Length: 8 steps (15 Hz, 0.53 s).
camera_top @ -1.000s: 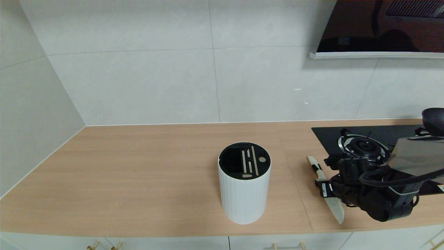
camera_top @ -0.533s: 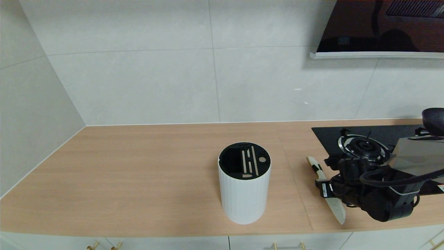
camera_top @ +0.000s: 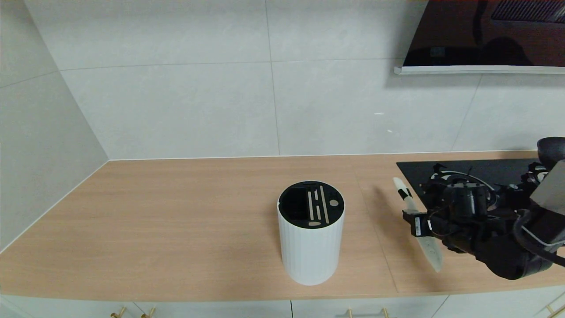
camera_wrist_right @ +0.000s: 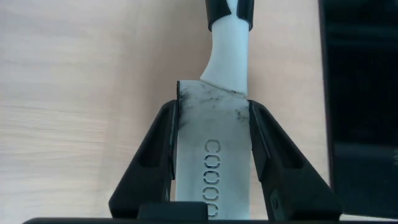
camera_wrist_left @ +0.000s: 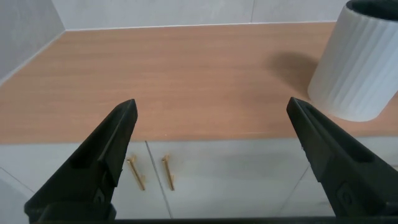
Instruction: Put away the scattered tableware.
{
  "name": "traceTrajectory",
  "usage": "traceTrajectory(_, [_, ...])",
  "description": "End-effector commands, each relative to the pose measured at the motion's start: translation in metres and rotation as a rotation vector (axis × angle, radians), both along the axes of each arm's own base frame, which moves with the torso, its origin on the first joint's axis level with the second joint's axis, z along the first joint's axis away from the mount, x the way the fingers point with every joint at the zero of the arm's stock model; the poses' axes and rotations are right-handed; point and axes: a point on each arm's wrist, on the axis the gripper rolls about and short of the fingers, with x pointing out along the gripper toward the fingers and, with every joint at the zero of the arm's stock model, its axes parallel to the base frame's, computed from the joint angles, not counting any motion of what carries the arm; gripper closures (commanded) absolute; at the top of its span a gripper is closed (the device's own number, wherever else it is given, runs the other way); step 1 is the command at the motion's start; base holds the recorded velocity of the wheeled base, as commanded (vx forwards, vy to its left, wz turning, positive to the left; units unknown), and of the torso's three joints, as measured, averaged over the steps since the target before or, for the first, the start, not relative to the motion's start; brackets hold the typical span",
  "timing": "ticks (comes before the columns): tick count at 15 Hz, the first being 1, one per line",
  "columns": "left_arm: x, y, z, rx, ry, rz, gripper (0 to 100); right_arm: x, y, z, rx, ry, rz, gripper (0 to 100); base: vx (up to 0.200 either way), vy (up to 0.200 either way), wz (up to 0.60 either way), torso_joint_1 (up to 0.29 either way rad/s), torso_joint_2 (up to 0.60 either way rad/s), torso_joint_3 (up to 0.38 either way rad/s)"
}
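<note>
In the head view we see a white ribbed cylindrical holder (camera_top: 311, 240) with a black slotted top standing upright near the front edge of the light wooden countertop (camera_top: 185, 212). To its right, well apart from it, the right gripper (camera_top: 421, 223) is clamped on a white-bladed knife (camera_top: 430, 251) with a white and black handle. The handle points toward the tiled wall and the blade tip toward the counter's front edge. The knife looks raised off the wood, and its shadow falls on the counter to its left. Just beyond the gripper lies a black glass gas hob (camera_top: 412, 168), with a dark glossy range hood (camera_top: 485, 35) on the wall above it.

In the left wrist view we find the left gripper (camera_wrist_left: 211, 107) with its two dark fingers (camera_wrist_left: 102, 158) spread wide and nothing between them. It hangs in front of the counter's edge, over white cabinet fronts with small gold handles (camera_wrist_left: 151, 174). The white ribbed cylindrical holder (camera_wrist_left: 357, 68) stands on the counter off to one side.

In the right wrist view we look straight along the white-bladed knife (camera_wrist_right: 229, 50). The right gripper (camera_wrist_right: 212, 134) pinches the broad end of the blade, one black finger (camera_wrist_right: 160, 149) on each edge, just short of the handle. Bare wood shows beneath the knife, and the black glass gas hob (camera_wrist_right: 360, 93) runs beside it.
</note>
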Motion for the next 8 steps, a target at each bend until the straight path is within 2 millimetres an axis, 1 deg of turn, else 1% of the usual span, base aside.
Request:
traceTrajectory(1, [0.000,0.000,0.002,0.010,-0.008,0.002,0,-0.024,0.011,0.039,0.024,-0.099,0.053,100,0.000,0.000,0.00,0.000,0.00,0.000])
traceTrajectory(3, [-0.007,-0.001,0.023,0.027,-0.080,-0.025,0,-0.034,0.017,0.057,0.035,-0.150,0.080,100,0.000,0.000,0.00,0.000,0.00,0.000])
traceTrajectory(4, [-0.010,-0.002,0.035,0.029,-0.074,-0.072,0,-0.038,0.017,0.065,0.040,-0.174,0.087,100,0.000,0.000,0.00,0.000,0.00,0.000])
traceTrajectory(5, [-0.011,-0.002,0.041,0.029,-0.064,-0.102,0,-0.038,0.018,0.068,0.041,-0.183,0.089,100,0.000,0.000,0.00,0.000,0.00,0.000])
traceTrajectory(6, [-0.011,-0.005,0.066,0.028,-0.018,-0.203,0,-0.040,0.021,0.079,0.043,-0.195,0.100,100,0.000,0.000,0.00,0.000,0.00,0.000])
traceTrajectory(7, [-0.008,-0.005,0.075,0.026,0.003,-0.233,0,-0.039,0.021,0.084,0.043,-0.193,0.101,100,0.000,0.000,0.00,0.000,0.00,0.000])
traceTrajectory(8, [-0.003,-0.006,0.090,0.023,0.023,-0.271,0,-0.038,0.022,0.092,0.042,-0.189,0.103,100,0.000,0.000,0.00,0.000,0.00,0.000])
